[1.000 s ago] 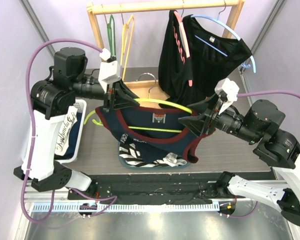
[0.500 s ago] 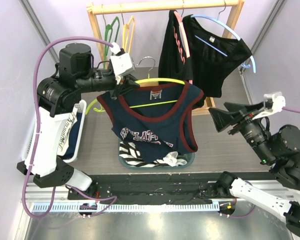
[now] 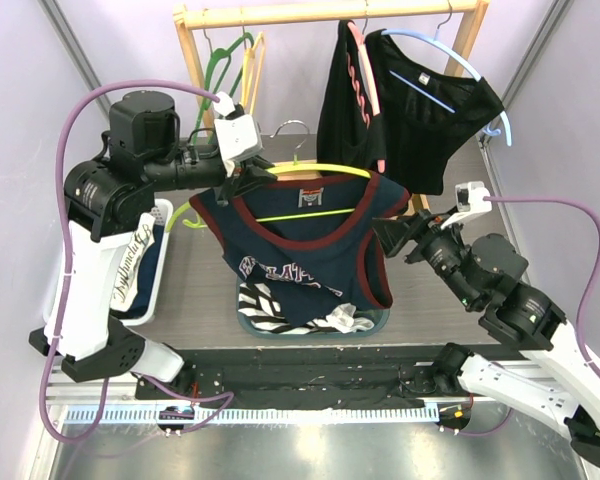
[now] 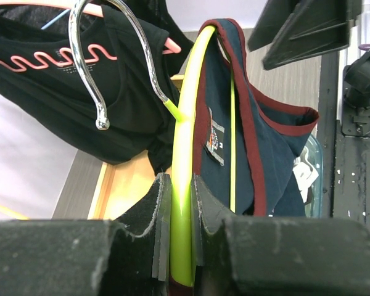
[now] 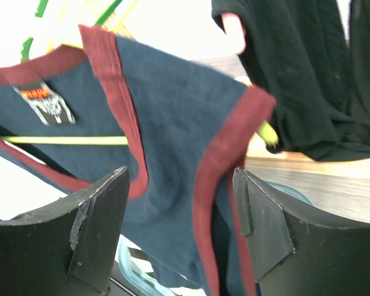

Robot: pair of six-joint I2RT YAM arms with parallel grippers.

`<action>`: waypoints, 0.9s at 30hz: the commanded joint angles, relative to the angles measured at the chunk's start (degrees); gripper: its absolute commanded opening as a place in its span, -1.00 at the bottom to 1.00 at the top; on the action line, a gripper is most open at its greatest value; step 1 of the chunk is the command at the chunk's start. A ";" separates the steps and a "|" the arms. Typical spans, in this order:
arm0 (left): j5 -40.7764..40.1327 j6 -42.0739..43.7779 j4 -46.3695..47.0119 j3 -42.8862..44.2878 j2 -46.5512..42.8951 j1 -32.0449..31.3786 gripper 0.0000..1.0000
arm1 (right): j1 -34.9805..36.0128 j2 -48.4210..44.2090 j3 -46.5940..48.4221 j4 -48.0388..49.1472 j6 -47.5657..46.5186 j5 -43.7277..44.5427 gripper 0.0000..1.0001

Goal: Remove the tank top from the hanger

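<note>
Your left hand (image 4: 176, 213) is pressed together on the lime hanger (image 3: 320, 166), pinching its arm just below the metal hook (image 4: 92, 68). The navy tank top (image 3: 310, 250) with maroon trim hangs from that hanger in mid-air, above the middle of the surface (image 3: 195, 300). Your right hand (image 3: 393, 236) is spread wide and faces the top's right shoulder; that strap shows in the gap between its fingers (image 5: 98, 228). You cannot tell from these views whether they touch the cloth.

Right behind the tank top, black garments (image 3: 410, 110) hang on a pink hanger (image 3: 358, 50) and a blue hanger (image 3: 450, 60) from the wooden rack (image 3: 320, 14). They sit close to the lime hanger's far end and its hook. A bare green hanger (image 3: 223, 60) and a bare yellow hanger (image 3: 252, 60) hang at the rack's left end, behind your left hand. Directly under the tank top stands a teal bin (image 3: 378, 320) with striped cloth in it. A white basket (image 3: 162, 215) holding clothing sits on the left edge, beside your left arm.

The surface is grey with a wood grain. Pale lilac walls (image 3: 20, 80) close in both sides.
</note>
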 commanded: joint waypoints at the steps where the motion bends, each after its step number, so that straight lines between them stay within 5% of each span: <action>1: 2.70 0.82 2.01 1.87 -2.56 -0.12 -1.00 | -0.04 1.13 0.43 8.80 2.26 -0.54 0.50; 12: 4.73 0.82 0.61 2.92 -2.82 -0.12 -0.99 | -0.04 2.89 -0.18 11.88 0.59 1.66 0.33; 19: 4.64 0.55 0.52 2.66 -2.91 -0.12 -0.99 | -0.04 3.07 0.43 13.20 0.59 0.78 -0.83; 27: 4.38 0.82 0.43 2.57 -2.82 -0.12 -0.99 | -0.04 -0.09 -0.44 11.62 0.59 2.45 -0.98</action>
